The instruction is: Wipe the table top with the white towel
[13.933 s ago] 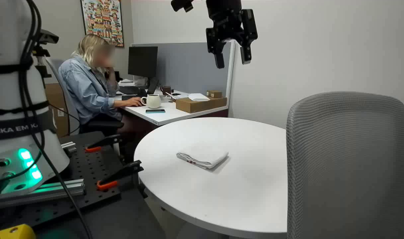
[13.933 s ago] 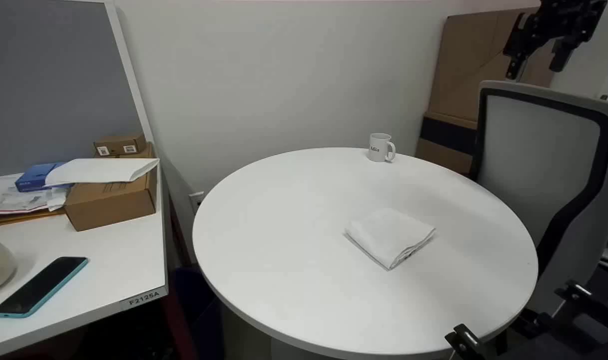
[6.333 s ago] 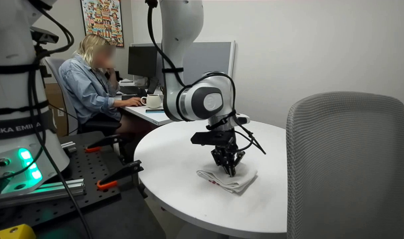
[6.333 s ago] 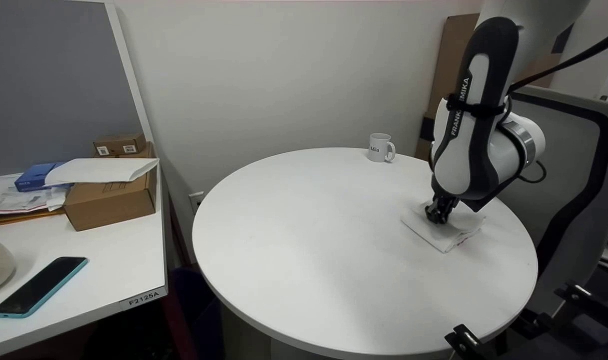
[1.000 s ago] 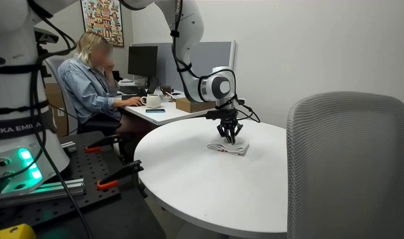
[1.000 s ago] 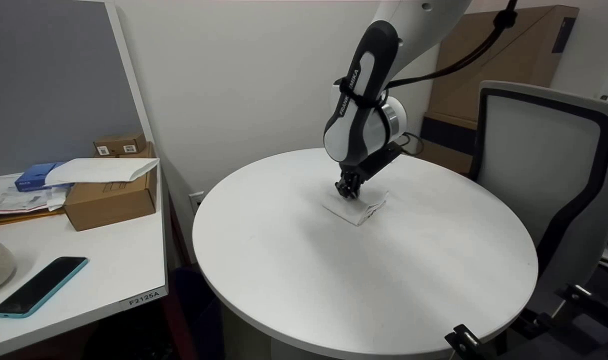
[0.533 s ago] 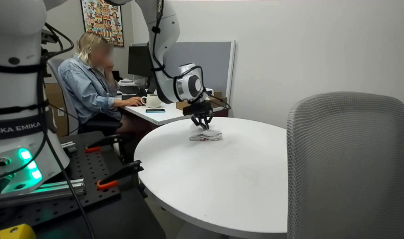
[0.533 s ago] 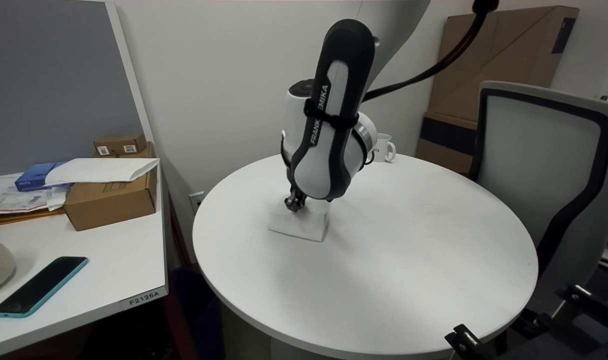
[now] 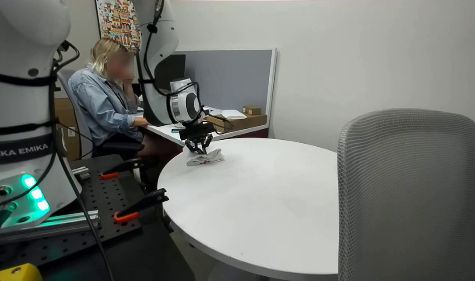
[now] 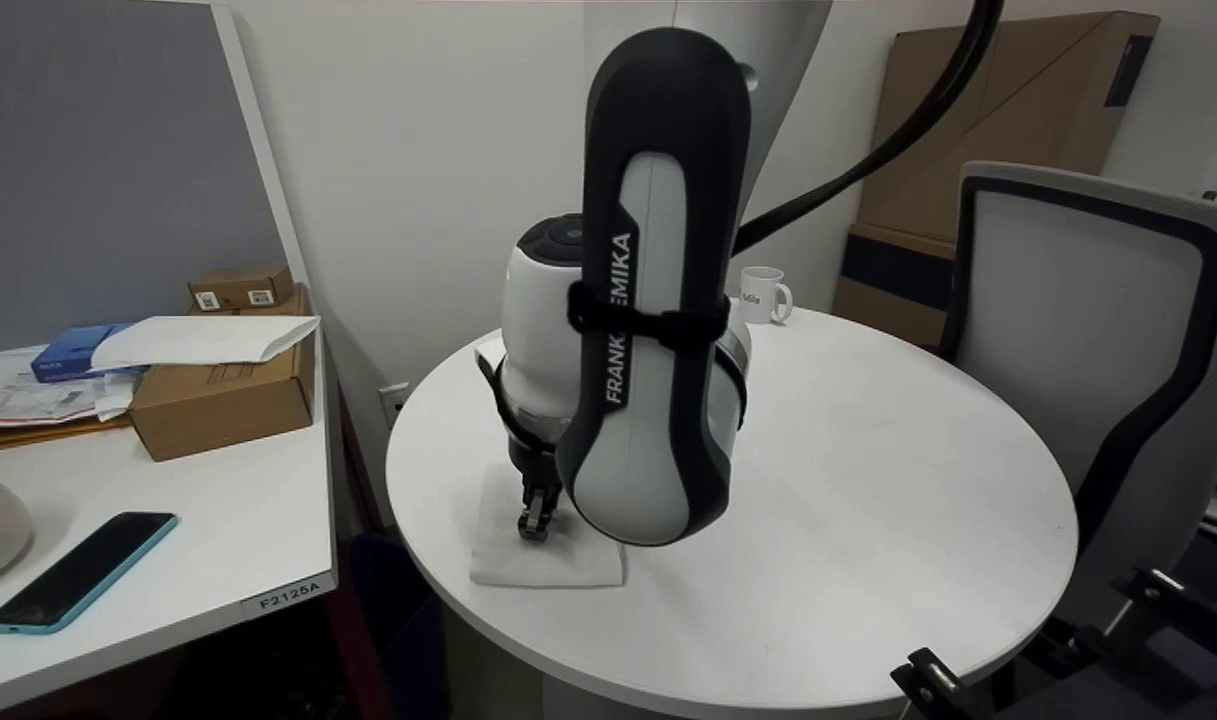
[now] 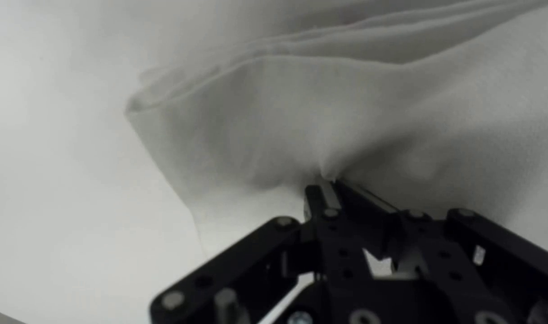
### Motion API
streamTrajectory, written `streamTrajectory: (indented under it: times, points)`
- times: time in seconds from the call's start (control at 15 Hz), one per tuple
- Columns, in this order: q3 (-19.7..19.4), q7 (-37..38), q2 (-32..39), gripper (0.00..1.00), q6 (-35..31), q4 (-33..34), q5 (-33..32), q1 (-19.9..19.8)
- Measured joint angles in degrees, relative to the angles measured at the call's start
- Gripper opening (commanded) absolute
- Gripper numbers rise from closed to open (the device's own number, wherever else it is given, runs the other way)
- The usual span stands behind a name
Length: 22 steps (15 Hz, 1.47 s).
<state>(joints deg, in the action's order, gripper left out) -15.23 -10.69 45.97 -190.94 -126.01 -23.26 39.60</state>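
My arm (image 10: 658, 370) bends down over the round bench (image 9: 268, 218), the tool (image 11: 331, 182) closed on a pinch of the white towel (image 10: 558, 567), which rests near the rim facing the desk (image 10: 263, 500). Free room stretches toward the mesh-backed chair (image 9: 413, 187). Only an exterior view gives me the white mug (image 10: 758, 293) on the bench.

My arm (image 10: 633, 500): white, black panels (image 10: 668, 85), EMIKA lettering (image 10: 620, 270), strapped black cables (image 10: 928, 115), green base lights (image 9: 36, 193); pincer (image 11: 329, 182) black, silver screws (image 11: 173, 299).
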Motion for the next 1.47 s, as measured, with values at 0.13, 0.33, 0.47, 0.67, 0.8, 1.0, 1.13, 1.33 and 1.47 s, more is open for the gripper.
streamTrajectory:
  times: [0.13,0.33,0.47,0.67,0.8,1.0,1.13,1.33,1.47]
  points:
    - [-0.4,-1.2,-1.5,0.04,-0.2,-3.2,0.8,0.7]
    - [-4.5,-1.8,-2.7,0.04,-0.2,-7.8,4.2,1.3]
    - [-8.5,-1.9,-2.8,0.04,-0.2,-10.9,7.1,0.9]
    - [-13.0,-1.9,-2.8,0.04,-0.2,-15.4,9.8,-2.4]
    - [-14.6,-2.0,-2.8,0.04,-0.2,-17.4,10.8,-5.5]
    - [-15.5,-2.0,-2.8,0.04,-0.2,-18.7,11.8,-11.4]
    - [-15.6,-2.0,-2.7,0.04,-0.2,-18.5,12.5,-15.4]
    - [-14.9,-1.4,-2.7,0.03,0.7,-16.9,15.2,-20.2]
    - [-12.9,0.5,-2.8,0.03,2.5,-14.9,17.3,-22.5]
